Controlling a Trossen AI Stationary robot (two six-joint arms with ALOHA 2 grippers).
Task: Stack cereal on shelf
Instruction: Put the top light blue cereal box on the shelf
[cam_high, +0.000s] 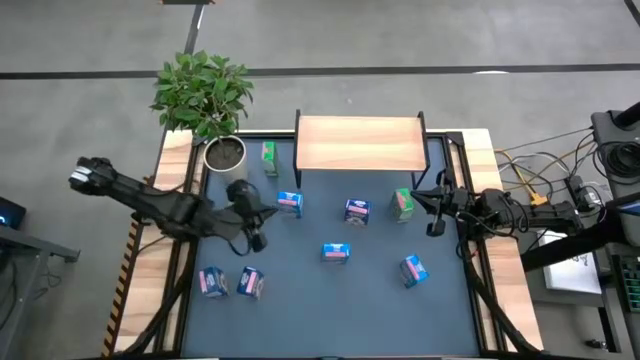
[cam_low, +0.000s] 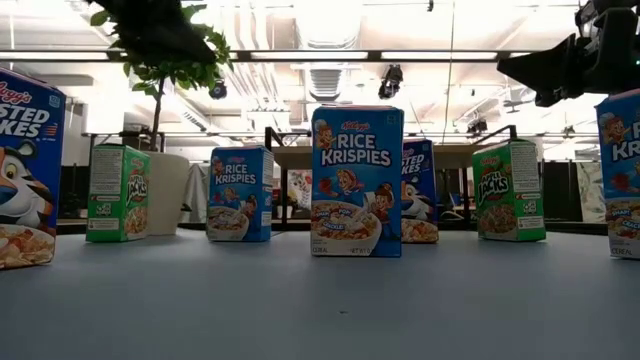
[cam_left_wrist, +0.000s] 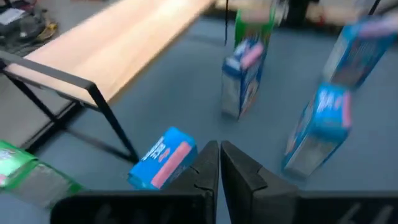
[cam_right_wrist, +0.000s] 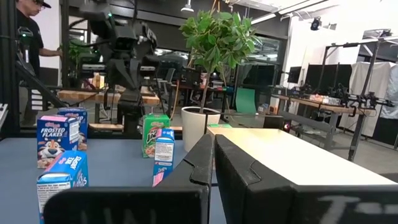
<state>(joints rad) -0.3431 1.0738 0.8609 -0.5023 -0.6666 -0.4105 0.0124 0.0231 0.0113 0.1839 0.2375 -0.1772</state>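
Your small cardboard cereal boxes (cam_high: 349, 210) all stand scattered on the dark blue mat (cam_high: 300, 300) because the light-wood plank shelf (cam_high: 360, 143) is bare (nothing stacked), and both the left gripper (cam_high: 256, 237) and right gripper (cam_high: 433, 212) hover pressed together, empty.

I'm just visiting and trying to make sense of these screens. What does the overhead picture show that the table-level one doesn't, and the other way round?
Only the overhead view shows the bare top of the wooden shelf, both arms entirely, and nearly every cereal box as a small top. Only the table-level view shows the box fronts, like the Rice Krispies box, plus the room's ceiling lights behind. Both share the dark blue mat, the potted plant and several boxes.
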